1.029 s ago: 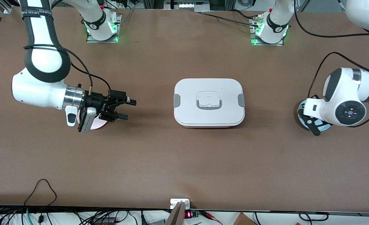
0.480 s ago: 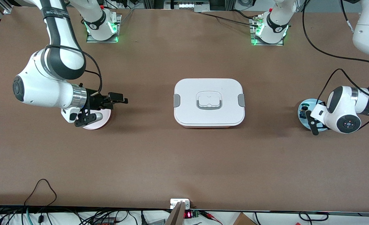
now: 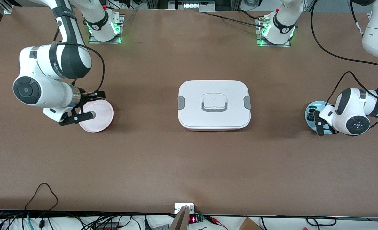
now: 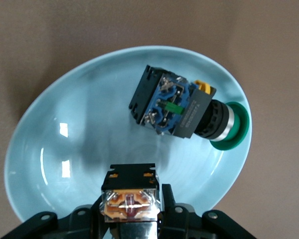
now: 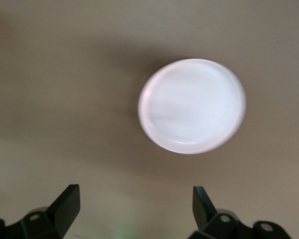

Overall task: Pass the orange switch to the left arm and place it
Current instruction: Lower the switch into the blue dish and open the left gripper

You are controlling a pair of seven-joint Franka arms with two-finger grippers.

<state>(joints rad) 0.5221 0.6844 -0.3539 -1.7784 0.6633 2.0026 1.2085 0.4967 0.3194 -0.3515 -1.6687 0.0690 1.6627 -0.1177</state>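
Jaws of the left gripper [image 4: 131, 219] are clamped on the orange switch [image 4: 130, 196], whose tan, clear-topped base shows between them over the glossy pale-blue plate [image 3: 311, 110] at the left arm's end of the bench [image 3: 189, 166]. Beside it on that plate lies a blue-bodied, green-capped switch [image 4: 182, 110], its cap at the rim. Right gripper [image 5: 134, 209] hangs with jaws wide over bare bench near the round pink plate [image 3: 99, 116] — nothing held. At twelve o'clock from the front edge, mid-bench, sits the white rounded box [image 3: 214, 103], grey-latched — open brown surface all round it.
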